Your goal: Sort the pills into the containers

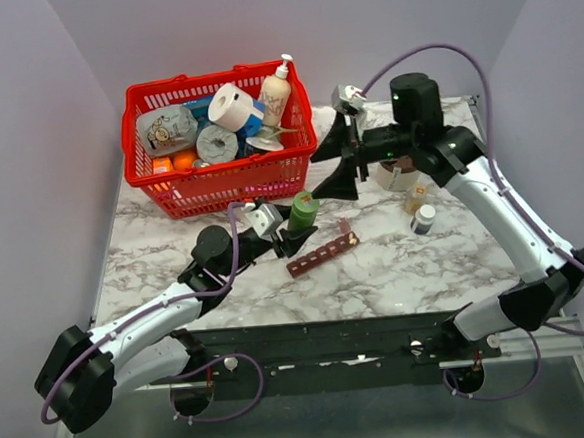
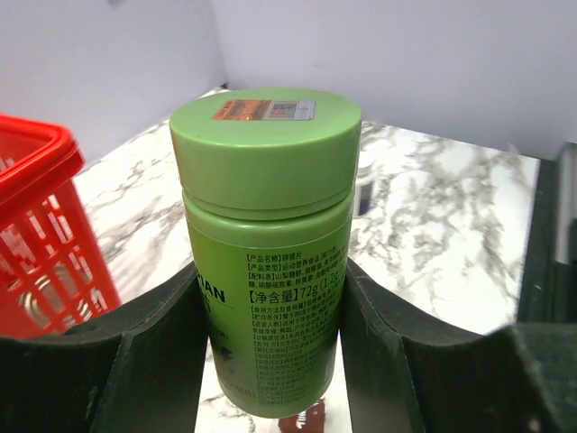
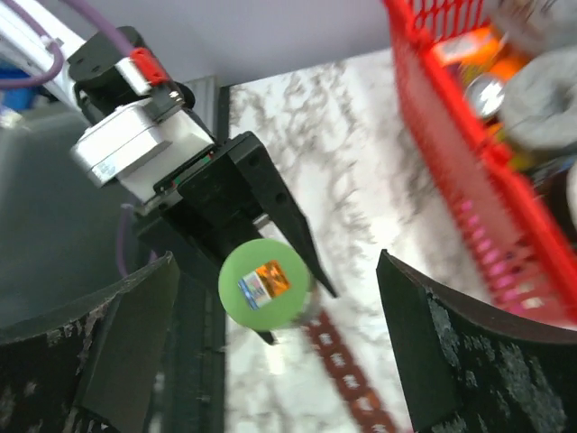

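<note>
The containers (image 1: 322,256), one dark red-brown strip of small square compartments, lie on the marble table (image 1: 416,270) near its centre. The strip runs diagonally, its far end angled toward the right arm. I cannot tell whether any compartment holds pills.

In the air above the table is the green bottle (image 1: 303,210), upright, with its green screw cap on and a small printed sticker on the cap's top. My left gripper (image 1: 291,235) pinches this bottle at its label, one finger pressed to each side of the body. In the left wrist view a sliver of the strip shows under the bottle's base, and the base is well clear of the table.

My right gripper (image 1: 340,163) hangs over the bottle, pointing nearly sideways. Its jaws are spread wide, with nothing between them and no contact with the cap. In the right wrist view the cap sits centred in the gap.

To the right of the strip, well apart from it, stand two small bottles (image 1: 422,210). At the table's far left sits a red mesh basket (image 1: 219,184) filled with household goods, among them a toilet roll (image 1: 232,105) and a pump bottle (image 1: 276,92).
</note>
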{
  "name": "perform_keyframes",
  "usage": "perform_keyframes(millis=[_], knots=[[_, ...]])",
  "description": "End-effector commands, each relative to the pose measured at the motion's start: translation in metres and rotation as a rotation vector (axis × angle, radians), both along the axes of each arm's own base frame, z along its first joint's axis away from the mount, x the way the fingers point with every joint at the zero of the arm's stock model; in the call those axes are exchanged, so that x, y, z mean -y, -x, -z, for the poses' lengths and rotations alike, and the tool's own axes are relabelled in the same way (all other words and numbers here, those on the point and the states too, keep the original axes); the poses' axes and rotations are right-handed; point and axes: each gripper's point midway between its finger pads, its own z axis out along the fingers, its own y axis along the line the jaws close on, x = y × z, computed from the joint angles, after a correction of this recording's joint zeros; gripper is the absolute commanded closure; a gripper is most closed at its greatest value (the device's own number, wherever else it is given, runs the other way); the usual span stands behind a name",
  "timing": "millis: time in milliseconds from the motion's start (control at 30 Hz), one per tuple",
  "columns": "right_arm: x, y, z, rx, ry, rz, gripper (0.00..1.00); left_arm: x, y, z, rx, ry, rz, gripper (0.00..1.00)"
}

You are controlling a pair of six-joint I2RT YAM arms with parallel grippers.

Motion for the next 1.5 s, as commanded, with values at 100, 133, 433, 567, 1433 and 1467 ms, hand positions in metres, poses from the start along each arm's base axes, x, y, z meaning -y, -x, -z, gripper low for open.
perform_keyframes(millis=[100, 133, 433, 567, 1433, 1467], knots=[[0.034, 0.071, -0.001, 0.522, -0.026, -0.412, 0.00, 0.011, 0.068, -0.017, -0.039, 0.009, 0.434, 1.00], [0.034, 0.074, 0.004, 0.525, -0.009, -0.436, 0.00, 0.013, 0.072, -0.017, -0.052, 0.008, 0.466, 1.00], [0.021, 0.080, 0.046, 0.487, 0.129, -0.483, 0.03, 0.020, 0.081, -0.024, -0.101, 0.011, 0.577, 1.00], [0.018, 0.082, 0.057, 0.459, 0.155, -0.487, 0.07, 0.023, 0.079, -0.025, -0.103, 0.011, 0.578, 1.00], [-0.003, 0.014, 0.126, -0.094, 0.395, 0.065, 0.88, -0.028, -0.017, -0.040, -0.028, 0.108, -0.131, 1.00], [-0.002, 0.007, 0.131, -0.099, 0.410, 0.106, 0.89, -0.028, -0.019, -0.039, -0.032, 0.104, -0.147, 1.00]])
